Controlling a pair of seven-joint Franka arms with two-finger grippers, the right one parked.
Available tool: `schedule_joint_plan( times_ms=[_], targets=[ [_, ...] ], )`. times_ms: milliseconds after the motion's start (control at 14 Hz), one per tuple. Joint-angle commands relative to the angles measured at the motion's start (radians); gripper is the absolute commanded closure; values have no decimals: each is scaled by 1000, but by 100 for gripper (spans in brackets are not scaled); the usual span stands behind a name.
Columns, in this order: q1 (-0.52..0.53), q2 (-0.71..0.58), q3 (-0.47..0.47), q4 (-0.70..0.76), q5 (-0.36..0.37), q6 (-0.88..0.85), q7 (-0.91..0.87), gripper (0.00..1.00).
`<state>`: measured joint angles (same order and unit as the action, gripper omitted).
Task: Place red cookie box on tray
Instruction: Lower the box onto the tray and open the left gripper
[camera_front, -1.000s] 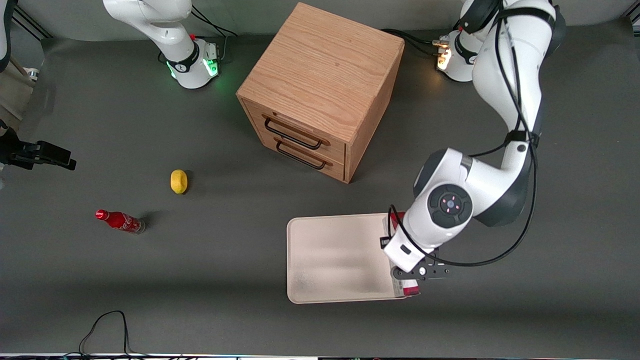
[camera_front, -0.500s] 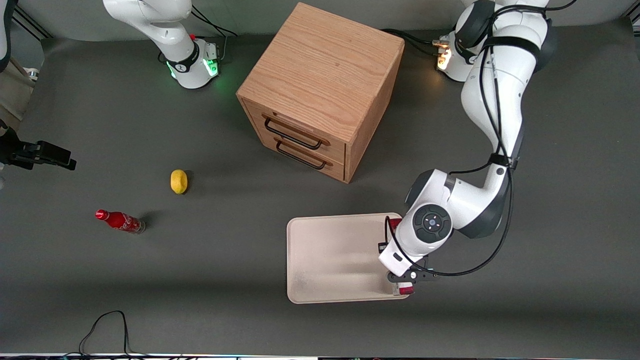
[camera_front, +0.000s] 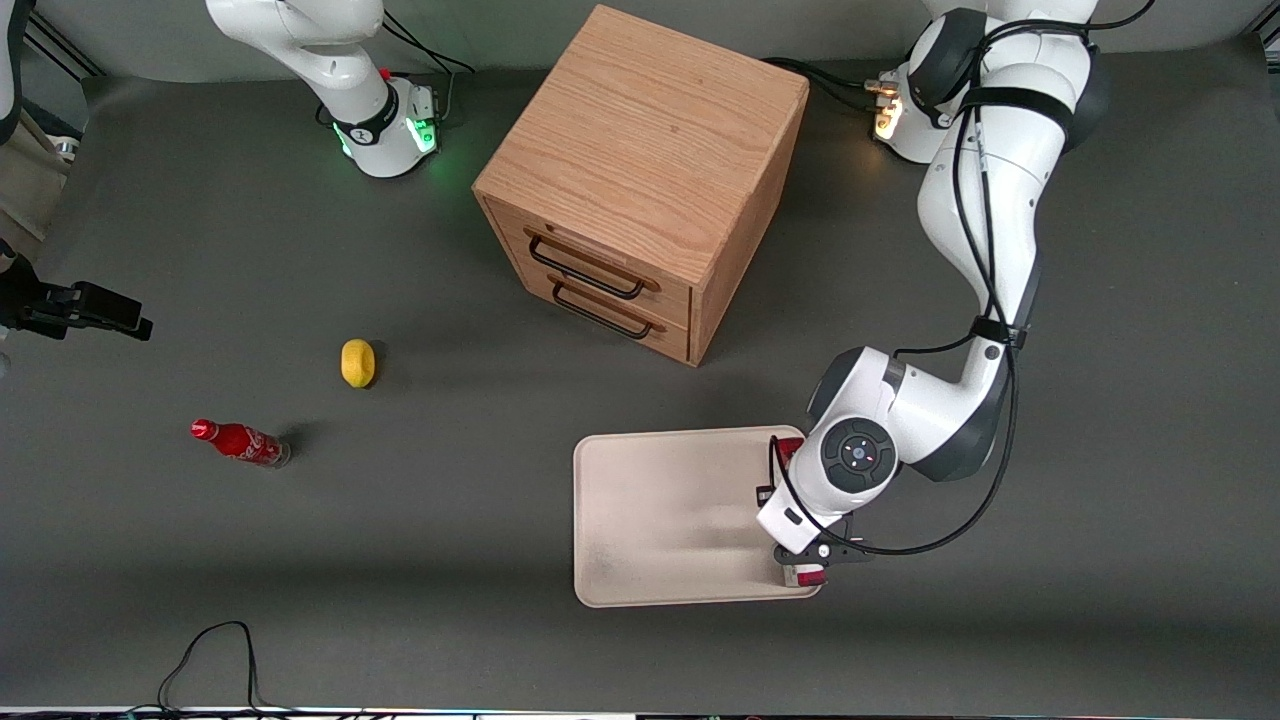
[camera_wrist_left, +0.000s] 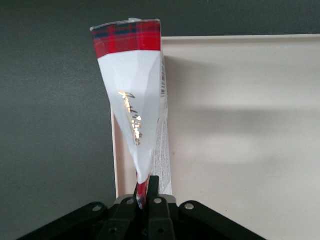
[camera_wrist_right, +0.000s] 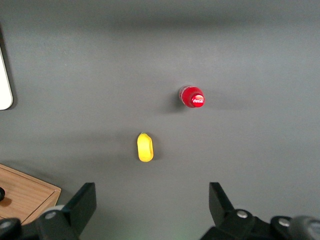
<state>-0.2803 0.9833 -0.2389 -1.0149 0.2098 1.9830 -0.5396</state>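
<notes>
The red cookie box (camera_wrist_left: 131, 105) is a slim carton with a white panel and a red tartan end. It is pinched at one end between the fingers of my left gripper (camera_wrist_left: 146, 192), which is shut on it. It stretches away from the gripper along the rim of the cream tray (camera_wrist_left: 240, 125). In the front view the gripper (camera_front: 806, 560) hangs over the tray's (camera_front: 660, 510) edge at the working arm's end. My wrist hides most of the box (camera_front: 810, 578), so only its red ends show.
A wooden two-drawer cabinet (camera_front: 640, 180) stands farther from the front camera than the tray. Toward the parked arm's end of the table lie a yellow lemon (camera_front: 358, 362) and a small red soda bottle (camera_front: 240, 442). A black cable (camera_front: 215, 645) loops near the front edge.
My left arm has come down lower and shifted slightly inward over the tray's edge, with the box still in its grip. Nothing else has moved.
</notes>
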Motion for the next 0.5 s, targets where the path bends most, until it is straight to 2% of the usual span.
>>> schedule_joint_plan(
  times_ms=[0,71,429],
  targets=[
    [7,-14,4,-13,5,13,-8,11],
    [12,-15,3,-13,2,13,-8,0],
    [10,-17,4,-13,2,13,-13,0]
  ],
)
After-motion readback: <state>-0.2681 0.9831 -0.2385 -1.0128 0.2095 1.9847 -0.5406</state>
